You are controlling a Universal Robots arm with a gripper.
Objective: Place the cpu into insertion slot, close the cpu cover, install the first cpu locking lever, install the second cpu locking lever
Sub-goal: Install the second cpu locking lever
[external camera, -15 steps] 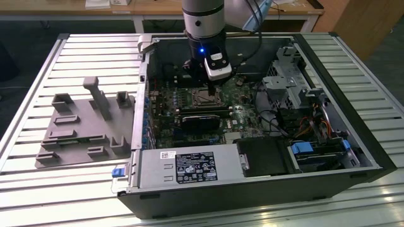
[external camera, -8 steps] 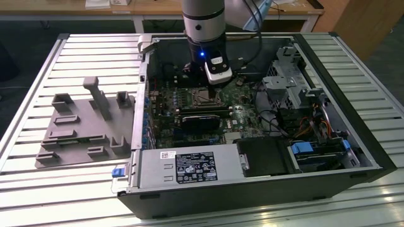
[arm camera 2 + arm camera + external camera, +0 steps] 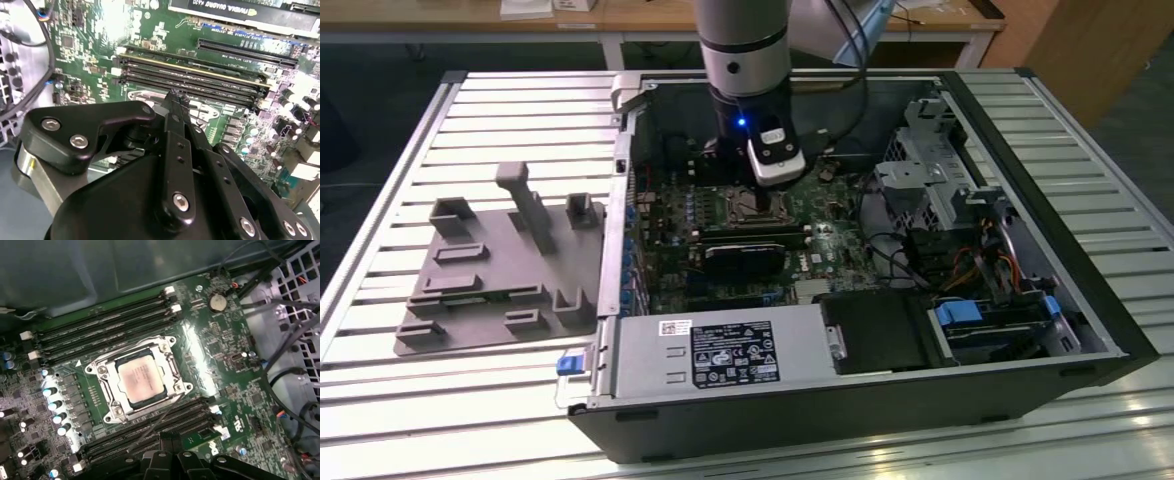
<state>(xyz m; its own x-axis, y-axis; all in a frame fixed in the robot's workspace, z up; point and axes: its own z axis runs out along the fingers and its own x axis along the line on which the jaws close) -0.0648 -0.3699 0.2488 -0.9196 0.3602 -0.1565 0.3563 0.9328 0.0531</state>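
**Chip seated, cover down, gripper above the socket**

Nearest us, low in the first wrist view, the gripper [image 3: 167, 452] hangs with fingers drawn narrow, holding nothing we can see. Beyond it, centre frame, the cpu [image 3: 140, 382] lies in the insertion slot [image 3: 112, 412], the cpu cover [image 3: 167, 371] flat around it, apparently pinning it. Memory slots [image 3: 100, 335] run behind.

Your hand [image 3: 167, 447] hangs just above the board, with open air between it and the insertion slot [image 3: 140, 380] beneath, where the cpu cover [image 3: 167, 367] lies flat. Long memory slots [image 3: 100, 330] flank the socket on both sides. Loose cables [image 3: 285, 340] and the drive cage [image 3: 921, 160] crowd one side; the case wall [image 3: 616, 200] closes the other.
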